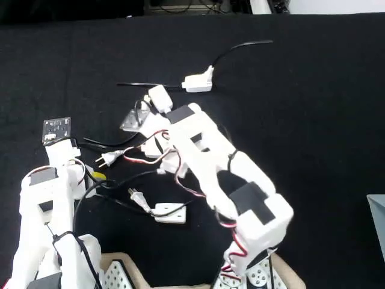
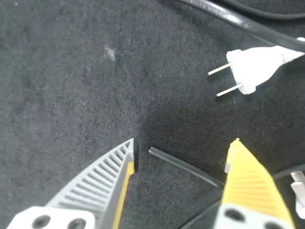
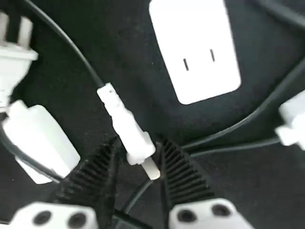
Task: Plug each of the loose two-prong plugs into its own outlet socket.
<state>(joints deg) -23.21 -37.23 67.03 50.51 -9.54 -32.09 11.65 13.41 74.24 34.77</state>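
Note:
My right gripper (image 3: 138,148) is shut on a slim white plug (image 3: 125,125), whose black cord leaves its far end. Just beyond it lies a white outlet socket (image 3: 200,52) with two slots facing up. Another white plug (image 3: 14,50) lies to one side. My left gripper (image 2: 183,143) is open low over the black cloth, with a loose black cable end (image 2: 181,164) between its fingers. A white two-prong plug (image 2: 252,67) lies ahead of it, apart from it. From above, that plug (image 1: 109,158) lies near the left gripper (image 1: 90,174). A second plug (image 1: 138,197) lies beside an outlet socket (image 1: 170,212).
A third white socket (image 1: 198,81) with a black cord lies at the back. Black cables (image 1: 114,144) cross the middle of the cloth. A small circuit board (image 1: 57,129) sits at the left. A grey box (image 1: 378,223) juts in at the right edge.

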